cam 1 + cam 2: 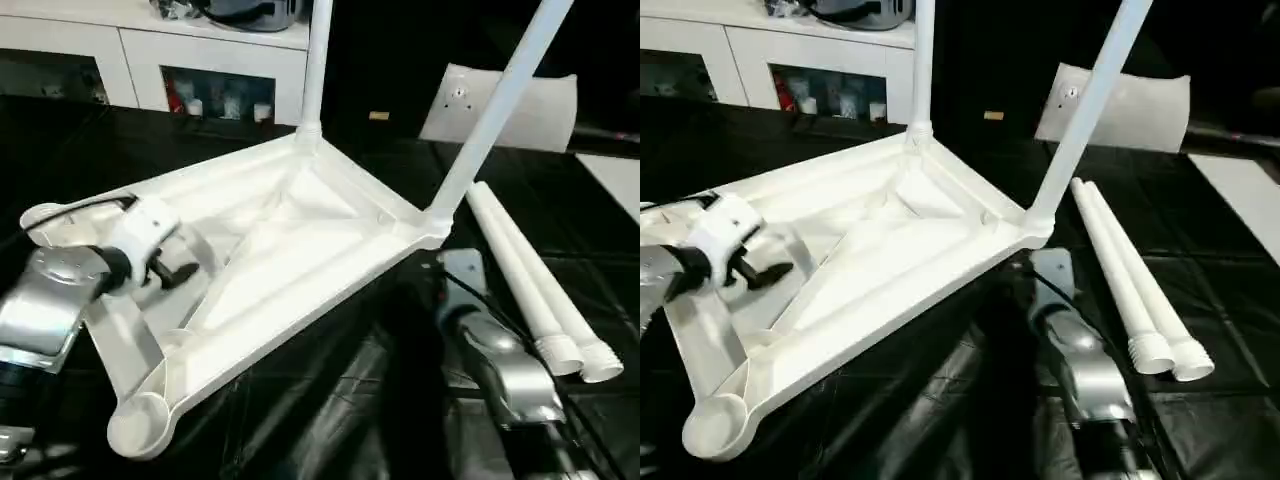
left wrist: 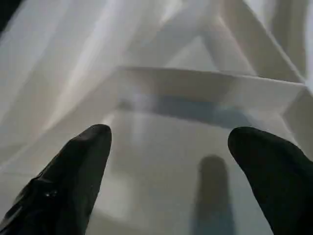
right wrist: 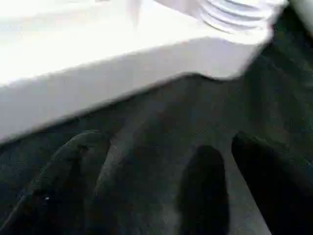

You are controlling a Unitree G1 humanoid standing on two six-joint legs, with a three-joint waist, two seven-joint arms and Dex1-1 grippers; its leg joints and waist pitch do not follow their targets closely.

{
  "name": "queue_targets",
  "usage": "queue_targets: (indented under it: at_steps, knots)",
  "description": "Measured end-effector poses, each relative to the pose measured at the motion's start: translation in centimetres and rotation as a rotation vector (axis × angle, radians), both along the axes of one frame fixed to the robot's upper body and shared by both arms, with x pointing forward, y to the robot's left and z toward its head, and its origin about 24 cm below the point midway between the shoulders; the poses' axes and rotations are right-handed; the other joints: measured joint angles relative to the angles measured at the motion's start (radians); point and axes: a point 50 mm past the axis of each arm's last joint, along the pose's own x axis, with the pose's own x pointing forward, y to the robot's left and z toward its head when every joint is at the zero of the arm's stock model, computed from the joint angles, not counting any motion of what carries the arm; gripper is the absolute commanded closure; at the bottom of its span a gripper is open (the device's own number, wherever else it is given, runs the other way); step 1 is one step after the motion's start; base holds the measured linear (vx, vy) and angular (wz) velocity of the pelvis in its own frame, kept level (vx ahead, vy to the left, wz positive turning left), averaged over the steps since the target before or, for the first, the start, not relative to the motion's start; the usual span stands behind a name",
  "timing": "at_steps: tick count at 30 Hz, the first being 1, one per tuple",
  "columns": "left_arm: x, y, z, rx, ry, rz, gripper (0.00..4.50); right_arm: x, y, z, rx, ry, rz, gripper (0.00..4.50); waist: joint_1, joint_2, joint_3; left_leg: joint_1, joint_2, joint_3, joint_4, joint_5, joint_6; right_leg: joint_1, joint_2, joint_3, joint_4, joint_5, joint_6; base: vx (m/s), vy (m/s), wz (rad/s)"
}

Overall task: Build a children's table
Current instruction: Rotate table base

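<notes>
The children's table's white tabletop (image 1: 300,250) lies upside down on the black surface, ribbed side up. Two white legs (image 1: 316,60) (image 1: 495,110) stand upright in its far corner sockets. Another two loose legs (image 1: 530,290) lie side by side to its right. The near socket (image 1: 140,425) and the left socket (image 1: 40,215) hold nothing. My left gripper (image 1: 183,272) hovers over the left part of the underside, open, with only ribs between its fingers (image 2: 73,166). My right gripper (image 3: 166,147) is open just above the black surface, beside the tabletop's right corner.
White cabinets (image 1: 200,60) stand along the back. A flat white bag (image 1: 535,110) leans at the back right, behind the right standing leg. A pale sheet (image 1: 620,180) lies at the right edge. My right forearm (image 1: 500,365) reaches across the black surface.
</notes>
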Motion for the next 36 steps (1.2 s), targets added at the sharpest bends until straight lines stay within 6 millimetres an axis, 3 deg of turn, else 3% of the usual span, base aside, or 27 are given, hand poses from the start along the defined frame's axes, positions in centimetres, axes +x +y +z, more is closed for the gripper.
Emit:
queue_targets:
  at_steps: [7,10,16,22,27,32,36]
  knots:
    - [-1.1,-1.1,0.1,-0.044,0.095,-0.15,0.1,2.0,1.7,-0.1,0.021,0.001,0.074,0.0,-0.006,-0.001,-0.001,0.0,0.003,0.002,0.0,0.001,0.0,-0.001,0.001,0.0,0.001,0.0,-0.003,0.0,0.0,0.0]
    - [-2.4,-1.4,-0.1,-0.084,0.172,-0.246,0.1,3.1,2.3,-0.1,0.014,0.004,0.094,0.0,-0.024,-0.002,-0.001,0.001,0.004,0.004,0.0,0.001,0.0,-0.001,0.002,0.001,0.002,0.0,-0.003,0.0,0.0,0.0]
    - [-3.8,-4.0,-1.1,-0.22,0.281,-0.385,0.1,4.6,3.8,0.9,0.033,-0.019,0.118,0.0,-0.021,-0.002,-0.001,-0.002,0.006,0.006,0.0,0.002,0.001,-0.004,0.003,0.0,0.003,0.0,-0.005,0.0,0.0,0.0]
    - [-1.1,-6.4,-2.3,-0.26,0.184,-0.353,0.1,5.7,5.1,2.5,0.06,-0.093,0.173,0.0,-0.01,-0.001,-0.001,-0.003,0.007,0.008,0.0,0.008,0.004,-0.005,0.003,0.0,0.003,0.004,-0.008,0.0,0.0,0.0]
    - [2.3,-9.6,-0.6,-0.302,0.0,-0.368,0.1,4.9,9.3,2.9,0.126,-0.135,0.365,0.0,0.002,0.001,0.001,-0.006,0.009,0.009,0.0,0.012,0.004,-0.008,0.003,-0.001,0.003,0.008,-0.01,0.0,0.0,0.0]
    - [4.0,-9.6,-0.7,-0.279,-0.074,-0.304,0.1,5.4,7.3,3.4,0.091,-0.174,0.321,0.0,0.009,0.007,0.004,-0.008,0.009,0.014,0.0,0.014,0.006,-0.008,0.001,-0.001,0.002,0.01,-0.01,0.0,0.0,0.0]
    - [4.4,-10.0,-0.8,-0.312,-0.12,-0.291,0.1,5.5,5.4,5.0,0.069,-0.267,0.289,0.0,0.008,0.011,0.007,-0.014,0.01,0.016,0.0,0.015,0.007,-0.014,0.001,-0.001,0.002,0.011,-0.01,0.0,0.0,0.0]
